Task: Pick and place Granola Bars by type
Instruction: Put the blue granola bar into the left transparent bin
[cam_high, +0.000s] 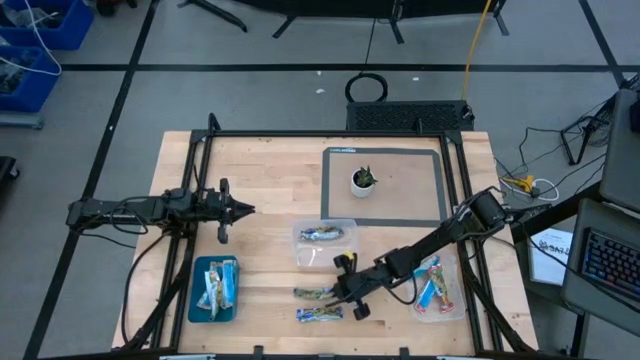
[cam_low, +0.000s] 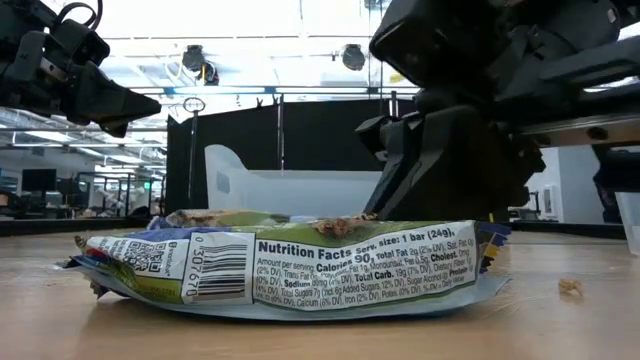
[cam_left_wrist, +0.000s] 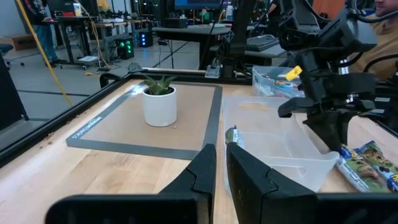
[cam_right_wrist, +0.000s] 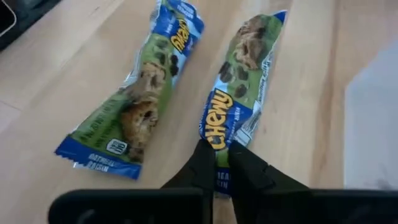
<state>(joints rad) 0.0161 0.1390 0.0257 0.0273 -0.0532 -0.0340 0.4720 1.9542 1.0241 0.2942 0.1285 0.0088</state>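
Two blue-white-green patterned granola bars lie side by side near the table's near edge, one (cam_high: 314, 293) just beyond the other (cam_high: 320, 314). My right gripper (cam_high: 346, 290) is at the right end of the farther bar (cam_right_wrist: 239, 81), shut on it; the loose bar (cam_right_wrist: 140, 99) rests flat beside it. More bars lie in the blue tray (cam_high: 196, 296), the middle clear tub (cam_high: 325, 234) and the right clear tub (cam_high: 440, 288). My left gripper (cam_high: 247, 210) hovers slightly open over the table's left half, touching nothing. My right gripper pinches the farther bar's wrapper end (cam_right_wrist: 222, 155) between its two fingers (cam_right_wrist: 200, 163), coming along the bar's length from the table's right, slanting down. The bar lies flat on the table, with the loose bar (cam_low: 290, 265) in front of it.
A small white pot with a green plant (cam_high: 362, 181) stands on a grey-bordered mat (cam_high: 432, 215) at the far middle. The middle tub sits just beyond the two bars. Bare wood shows between the blue tray and the bars.
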